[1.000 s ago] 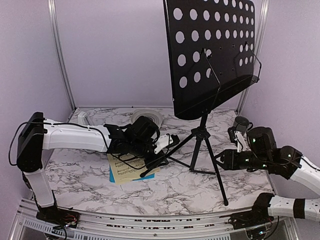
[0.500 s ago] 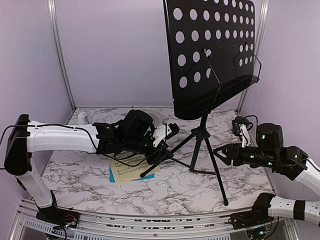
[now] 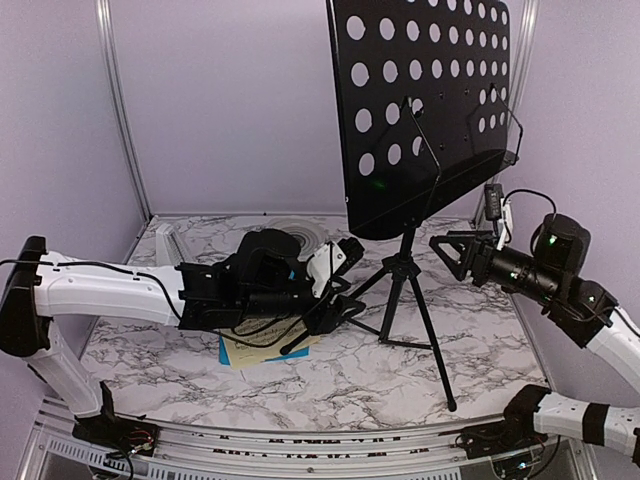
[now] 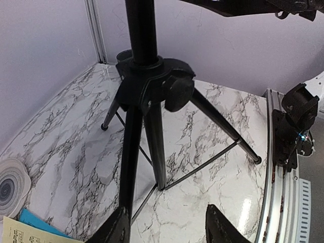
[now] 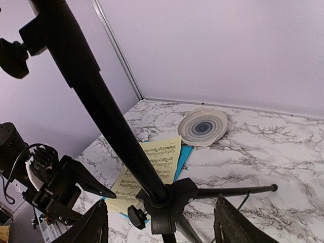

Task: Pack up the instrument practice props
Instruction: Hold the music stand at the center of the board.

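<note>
The black hole-punched music stand (image 3: 425, 110) stands upright on its tripod legs (image 3: 420, 300) at mid table. My left gripper (image 3: 345, 305) is beside the stand's left leg, open; in the left wrist view that gripper (image 4: 169, 230) shows a leg (image 4: 129, 167) running just by its left finger, not clasped. My right gripper (image 3: 447, 252) hangs raised, to the right of the pole, open. In the right wrist view the tripod hub (image 5: 169, 202) shows between its spread fingers (image 5: 93, 225), beyond them. A yellow sheet-music page (image 3: 255, 350) lies on a blue page (image 5: 183, 154).
A ringed plate (image 5: 202, 126) lies at the back, partly hidden behind my left arm in the top view. A small white object (image 3: 165, 237) sits in the back left corner. Purple walls close the left, back and right sides.
Both grippers have opened wider. My right arm has risen and swung toward the back, level with the stand's pole. My left arm has stretched farther right and risen.
</note>
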Controlling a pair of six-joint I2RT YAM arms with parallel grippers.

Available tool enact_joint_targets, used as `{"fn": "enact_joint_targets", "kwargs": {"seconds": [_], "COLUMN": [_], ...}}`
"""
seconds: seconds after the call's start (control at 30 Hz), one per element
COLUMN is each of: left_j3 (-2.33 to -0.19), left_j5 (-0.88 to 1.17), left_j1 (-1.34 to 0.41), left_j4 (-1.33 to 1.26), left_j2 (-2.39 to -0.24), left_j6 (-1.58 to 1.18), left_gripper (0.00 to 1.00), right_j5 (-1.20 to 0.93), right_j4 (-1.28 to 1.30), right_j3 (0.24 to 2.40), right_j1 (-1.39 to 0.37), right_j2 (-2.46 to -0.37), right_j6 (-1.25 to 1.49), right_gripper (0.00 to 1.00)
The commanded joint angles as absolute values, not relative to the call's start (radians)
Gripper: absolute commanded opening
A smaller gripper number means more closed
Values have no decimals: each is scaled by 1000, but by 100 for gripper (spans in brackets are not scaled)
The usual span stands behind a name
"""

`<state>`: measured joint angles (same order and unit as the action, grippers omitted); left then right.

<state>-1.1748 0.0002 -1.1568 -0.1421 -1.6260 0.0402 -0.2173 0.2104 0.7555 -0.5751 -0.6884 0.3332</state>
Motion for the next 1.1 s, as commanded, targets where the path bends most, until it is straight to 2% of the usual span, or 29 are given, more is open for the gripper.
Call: {"fn": "enact_joint_targets", "kwargs": {"seconds": [0.0,0.17,0.37,0.6,0.77,1.07], "left_j3": [-1169,-1150,-1108,-1092,-1087,-1122], "left_j5": [-78,-113,-119,-131,-175,-167], "left_j1": [-1217,-1249,-1267,-1276,-1277,-1276], "left_j4": [-308,-410,-537,-645,-720,-749], "left_j2": [-1651,-1658,-1679,-1717,-1752,-1812], "left_j6": [-22,-132,-259,-349,-493,-799], "left_gripper": [54,59,68,71,68,67], "right_j5": [-324,-387,-418,-469,-497,-521], "right_j4": [-52,-218,-401,-580,-638,-693], "right_j3": [753,740,678,601,592,621], "right_j1": [-557,-545,-531,-532,-531,-532], "right_j2": [-764,-850,-897,-902,-932,-1006], "right_j6": [260,209,202,179,173,167], "right_gripper": [72,73,68,46,40,17]}}
